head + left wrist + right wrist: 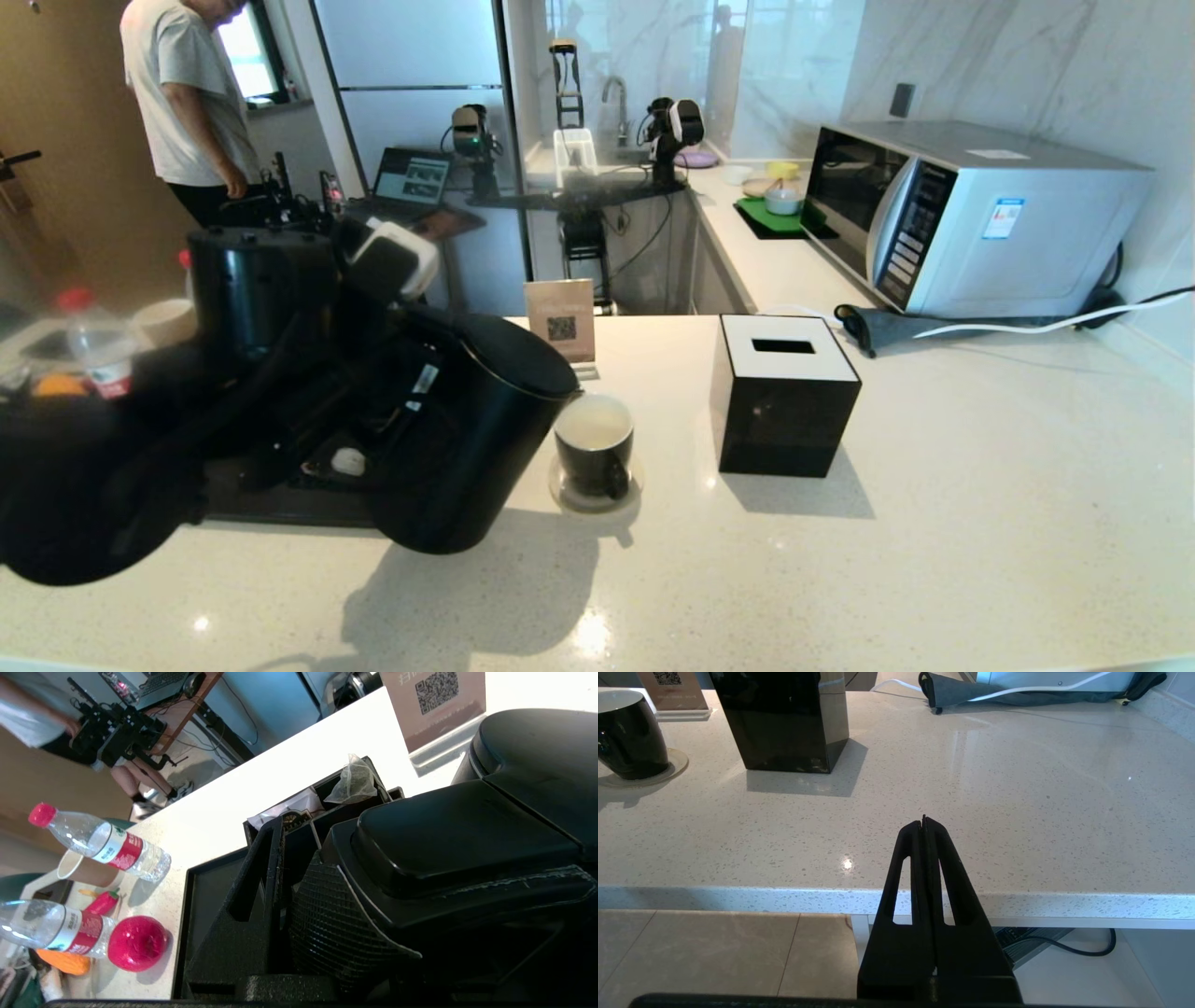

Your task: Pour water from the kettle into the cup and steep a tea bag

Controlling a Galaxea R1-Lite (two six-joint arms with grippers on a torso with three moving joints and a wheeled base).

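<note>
Here the left tool gripped the kettle by its handle, tilting it with the spout at the rim of the cup, which stood on a coaster on the desk. The right tool was closed and empty, parked before the desk's front edge.

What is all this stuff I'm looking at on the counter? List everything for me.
kettle: 1, black, tilted over the cup, held by the left arm
cup: 1, black with white inside, on a coaster mid-counter
tea bag: 1, pale, in the black tray's compartment
tray: 1, black, counter left
tissue box: 1, black with white top, right of the cup
QR sign: 1, beige, behind the cup
bottles: 2, clear with red labels, far left
paper cup: 1, beige, far left
microwave: 1, silver, back right
left gripper: on the kettle handle
right gripper: jaws shut, at the counter's near edge
</note>
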